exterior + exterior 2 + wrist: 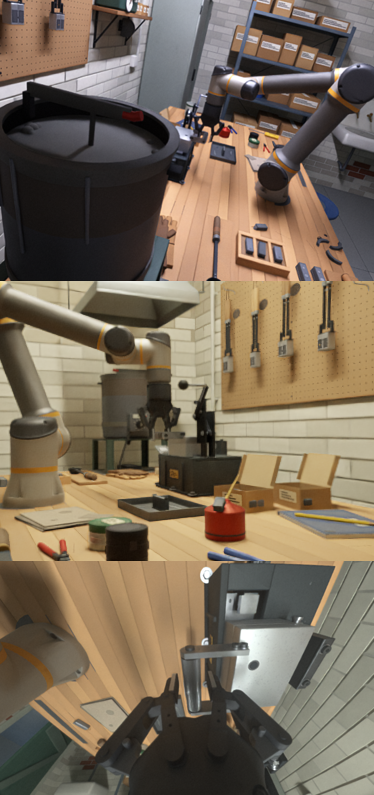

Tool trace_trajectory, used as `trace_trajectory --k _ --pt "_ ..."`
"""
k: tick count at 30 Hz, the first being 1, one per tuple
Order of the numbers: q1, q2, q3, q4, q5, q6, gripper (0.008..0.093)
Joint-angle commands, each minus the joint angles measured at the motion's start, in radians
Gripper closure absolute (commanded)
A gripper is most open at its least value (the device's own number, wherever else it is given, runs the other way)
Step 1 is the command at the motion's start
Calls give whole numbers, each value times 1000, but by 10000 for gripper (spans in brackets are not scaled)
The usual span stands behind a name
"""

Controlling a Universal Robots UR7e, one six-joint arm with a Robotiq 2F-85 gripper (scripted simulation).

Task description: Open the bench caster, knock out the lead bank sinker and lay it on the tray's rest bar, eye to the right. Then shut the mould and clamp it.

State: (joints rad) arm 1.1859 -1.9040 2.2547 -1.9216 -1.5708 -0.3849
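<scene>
The steel mould block (268, 657) sits on top of the dark bench caster base (199, 472), against the brick wall. A round steel handle (191, 685) hangs from a flat bracket (216, 649) on the mould's bench side. The dark tray (223, 152) with its short rest bar (160, 501) lies flat on the bench, apart from the caster. A black clamp lever with a ball knob (200, 408) stands upright behind the mould. The sinker is hidden. My gripper (190, 684) hovers over the handle, straddling it, open and holding nothing.
The brick wall (342, 701) runs close beside the caster. A red pot with a brush (224, 520) stands near the tray. A large dark melting pot (78, 176) fills one bench end. Cardboard boxes (260, 483), tins and pliers lie around.
</scene>
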Motion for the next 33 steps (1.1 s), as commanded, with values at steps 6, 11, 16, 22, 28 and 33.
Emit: trace_trajectory --k 6,11,16,22,28,33 --pt "0 0 0 0 0 0 534" --pt "0 0 0 0 0 0 564" --pt "0 0 0 0 0 0 664" --pt "0 0 0 0 0 0 784" --pt "0 0 0 0 0 0 904" --pt "0 0 0 0 0 0 934"
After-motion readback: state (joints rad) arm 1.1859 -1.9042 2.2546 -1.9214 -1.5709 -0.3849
